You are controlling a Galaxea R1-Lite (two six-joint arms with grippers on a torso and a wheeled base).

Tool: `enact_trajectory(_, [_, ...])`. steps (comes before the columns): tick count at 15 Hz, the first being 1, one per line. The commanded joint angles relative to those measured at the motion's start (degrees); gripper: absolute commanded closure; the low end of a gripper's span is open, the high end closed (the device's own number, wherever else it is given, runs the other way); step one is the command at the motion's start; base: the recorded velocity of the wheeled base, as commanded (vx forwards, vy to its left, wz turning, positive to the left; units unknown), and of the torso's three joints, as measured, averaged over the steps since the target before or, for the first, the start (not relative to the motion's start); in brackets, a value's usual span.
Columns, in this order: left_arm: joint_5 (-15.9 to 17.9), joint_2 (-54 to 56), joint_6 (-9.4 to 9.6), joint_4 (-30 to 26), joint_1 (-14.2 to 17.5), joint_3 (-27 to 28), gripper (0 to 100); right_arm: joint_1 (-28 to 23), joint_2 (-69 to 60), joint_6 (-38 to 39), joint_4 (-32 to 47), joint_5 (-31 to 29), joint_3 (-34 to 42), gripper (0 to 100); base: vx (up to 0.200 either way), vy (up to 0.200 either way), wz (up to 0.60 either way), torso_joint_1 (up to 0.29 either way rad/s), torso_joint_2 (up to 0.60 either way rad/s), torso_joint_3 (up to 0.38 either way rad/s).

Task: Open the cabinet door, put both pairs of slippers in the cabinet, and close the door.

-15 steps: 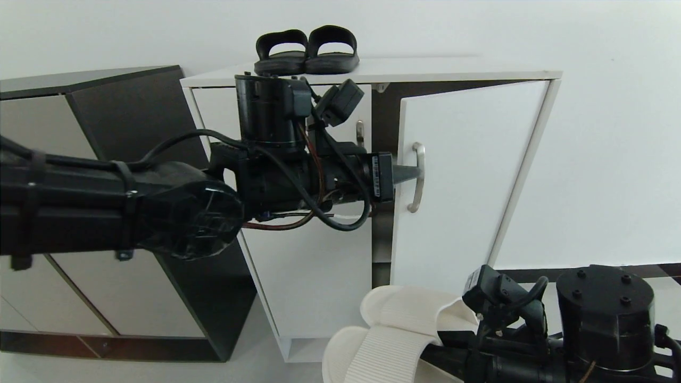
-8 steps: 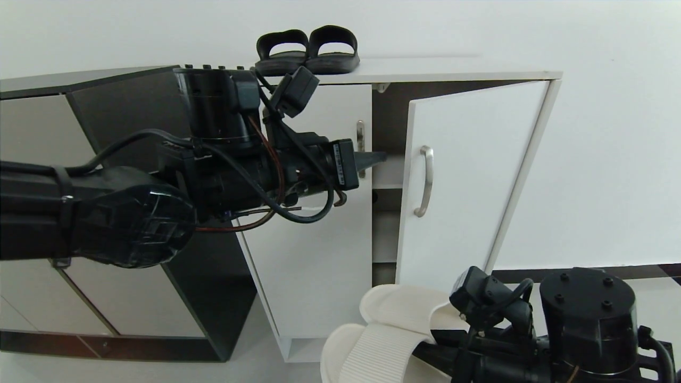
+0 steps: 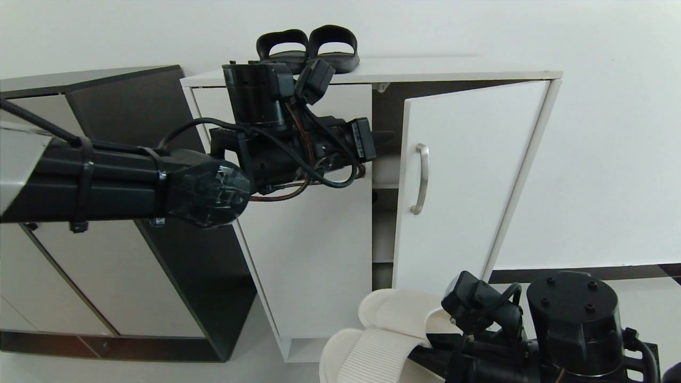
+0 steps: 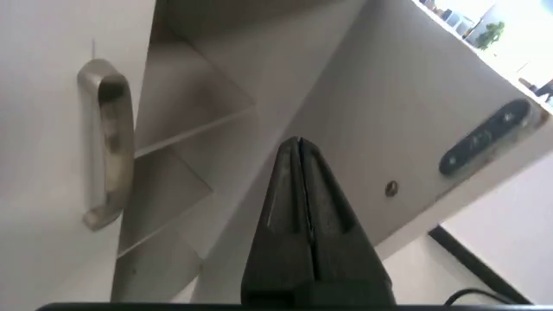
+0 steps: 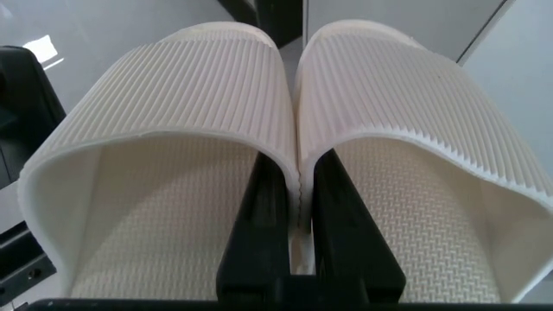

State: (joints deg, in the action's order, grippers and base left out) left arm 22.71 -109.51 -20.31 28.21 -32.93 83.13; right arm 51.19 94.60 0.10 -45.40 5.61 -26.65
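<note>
Left hand (image 3: 384, 139) came off the handle (image 3: 421, 178), closed up, now at the gap. Right hand (image 5: 298, 186) is clamped on the white slippers (image 3: 383, 330) down near; door (image 3: 468, 175) is barely ajar, so they might snag it.

Left arm (image 3: 106, 181) extended forward, raised; left pincer (image 4: 300, 186) fully closed. Right arm (image 3: 574, 330) low; right pincer (image 5: 299, 199) clamped on white slippers (image 5: 173, 104).
</note>
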Motion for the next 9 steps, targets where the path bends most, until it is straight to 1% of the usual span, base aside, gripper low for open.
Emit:
enact_trajectory(1, [-0.04, -1.94, -0.17, -0.17, -0.65, 0.98, 100, 0.05, 0.32, -0.01, 0.05, 0.02, 0.02, 100, 0.0, 0.0, 0.0, 0.0, 0.0, 0.0])
enact_trajectory(2, [-0.04, -1.85, -0.17, -0.35, -1.09, 0.9, 100, 0.05, 0.5, -0.1, 0.05, 0.02, 0.02, 100, 0.0, 0.0, 0.0, 0.0, 0.0, 0.0])
enact_trajectory(4, [-0.21, -1.06, -0.08, -0.61, -3.11, -0.07, 100, 0.05, 0.67, -0.1, 0.05, 0.11, 0.19, 100, -0.2, 0.0, 0.0, 0.002, 0.01, 0.002])
enact_trajectory(5, [-0.21, 0.79, 0.09, -0.61, -5.57, -1.48, 100, 0.05, 1.29, -0.01, -0.04, 0.11, 0.28, 100, -0.2, 0.0, 0.0, 0.007, 0.0, 0.002])
enact_trajectory(6, [-0.21, 1.67, 0.18, -0.52, -6.89, -2.53, 100, 0.05, 1.55, -0.01, -0.04, 0.11, 0.28, 100, -0.2, 0.0, 0.0, 0.007, 0.0, -0.002])
enact_trajectory(7, [-0.12, 3.95, 0.36, -0.26, -8.91, -4.47, 100, 0.14, 1.47, -0.01, -0.04, 0.19, 0.28, 100, -0.2, 0.0, 0.0, -0.002, 0.0, 0.007])
enact_trajectory(8, [-0.12, 5.01, 1.15, -0.17, -10.67, -5.87, 100, 0.58, 1.29, 0.08, -0.04, 0.19, 0.37, 100, -0.2, 0.0, 0.0, -0.002, 0.01, 0.007])
enact_trajectory(9, [-0.12, 5.36, 1.59, -0.17, -10.93, -6.14, 100, 0.93, 1.11, 0.08, -0.04, 0.11, 0.37, 100, -0.2, 0.0, 0.0, -0.002, -0.01, 0.007])
